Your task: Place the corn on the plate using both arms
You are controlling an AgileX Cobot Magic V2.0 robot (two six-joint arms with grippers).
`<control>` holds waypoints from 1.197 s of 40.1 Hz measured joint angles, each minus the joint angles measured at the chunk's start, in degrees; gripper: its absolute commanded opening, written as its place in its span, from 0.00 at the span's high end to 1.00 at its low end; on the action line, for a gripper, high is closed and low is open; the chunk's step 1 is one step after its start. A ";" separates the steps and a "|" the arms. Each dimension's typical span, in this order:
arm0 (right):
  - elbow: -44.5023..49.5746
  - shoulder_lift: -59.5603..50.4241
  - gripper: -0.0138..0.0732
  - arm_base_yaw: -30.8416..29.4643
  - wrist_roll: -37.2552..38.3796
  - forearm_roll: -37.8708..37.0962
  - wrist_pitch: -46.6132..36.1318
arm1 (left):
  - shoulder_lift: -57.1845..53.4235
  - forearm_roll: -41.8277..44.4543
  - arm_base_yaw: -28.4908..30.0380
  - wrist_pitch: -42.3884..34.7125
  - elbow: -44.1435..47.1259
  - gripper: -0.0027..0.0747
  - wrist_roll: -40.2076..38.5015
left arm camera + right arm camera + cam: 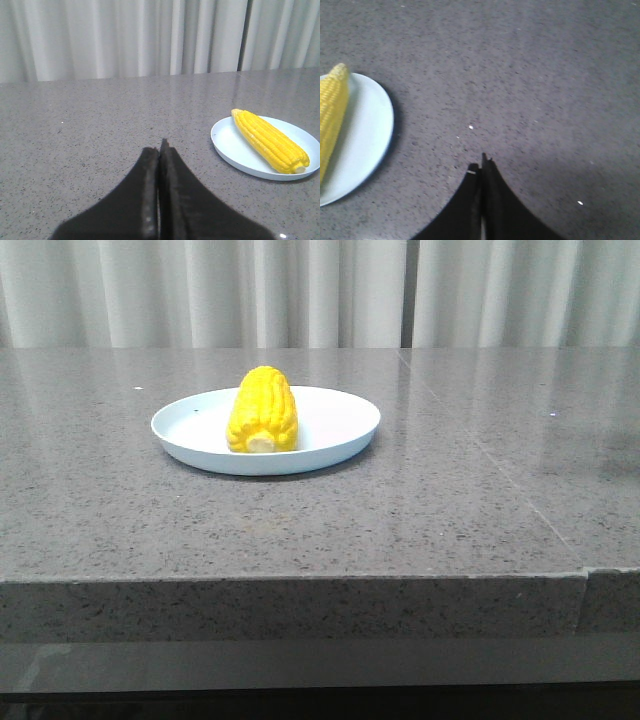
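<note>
The yellow corn [263, 410] lies on the pale blue-white plate [340, 430] on the grey table, its beige stub end toward the camera. Both show in the left wrist view, the corn [270, 140] on the plate [232, 145], and in the right wrist view, the corn [331, 115] on the plate [367, 130]. My left gripper [160, 146] is shut and empty, apart from the plate, above bare table. My right gripper [481, 164] is shut and empty, also apart from the plate. Neither gripper shows in the front view.
The grey speckled stone table [450, 510] has a front edge near the camera and a seam running down its right part. White curtains [300, 290] hang behind the table.
</note>
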 measured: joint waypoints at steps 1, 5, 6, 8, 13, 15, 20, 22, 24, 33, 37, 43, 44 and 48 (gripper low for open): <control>1.60 -1.37 0.95 -0.64 0.00 -0.25 -0.91 | 0.00 0.00 0.00 0.00 0.00 0.99 0.00; 9.53 -8.72 0.95 -1.48 0.00 -1.34 -4.94 | 0.00 0.00 0.00 0.00 0.00 0.99 0.00; 11.85 -10.28 0.95 -1.57 0.00 -1.34 -5.90 | 0.00 0.00 0.00 0.00 0.00 0.99 0.00; 15.87 -14.00 0.95 -1.57 0.00 -1.43 -8.44 | 0.00 0.00 0.00 0.00 0.00 0.99 0.00; 25.63 -23.85 0.95 -1.70 0.00 -1.43 -13.16 | 0.00 0.00 0.00 0.00 0.00 0.99 0.00; 29.02 -27.89 0.95 -1.70 0.00 -1.45 -14.71 | 0.00 0.00 0.00 0.00 0.00 0.99 0.00; 36.01 -38.44 0.95 -1.70 0.00 -1.45 -16.00 | 0.00 0.00 0.00 0.00 0.00 0.99 0.00; 38.11 -42.28 0.95 -1.70 0.00 -1.45 -16.14 | 0.00 0.00 0.00 0.00 0.00 0.99 0.00; 39.88 -45.79 0.95 -1.70 0.00 -1.45 -16.23 | 0.00 0.00 0.00 0.00 0.00 0.99 0.00; 43.78 -56.68 0.95 -1.70 0.00 -1.45 -16.23 | 0.00 0.00 0.00 0.00 0.00 0.99 0.00; 43.78 -57.66 0.95 -1.70 0.00 -1.45 -16.36 | 0.00 0.00 0.00 0.00 0.00 0.99 0.00; 43.78 -57.70 0.95 -1.70 0.00 -1.45 -16.36 | 0.00 0.00 0.00 0.00 0.00 0.99 0.00; 43.78 -57.70 0.95 -1.70 0.00 -1.45 -16.36 | 0.00 0.00 0.00 0.00 0.00 0.99 0.00; 43.78 -57.70 0.95 -1.70 0.00 -1.45 -16.36 | 0.00 0.00 0.00 0.00 0.00 0.99 0.00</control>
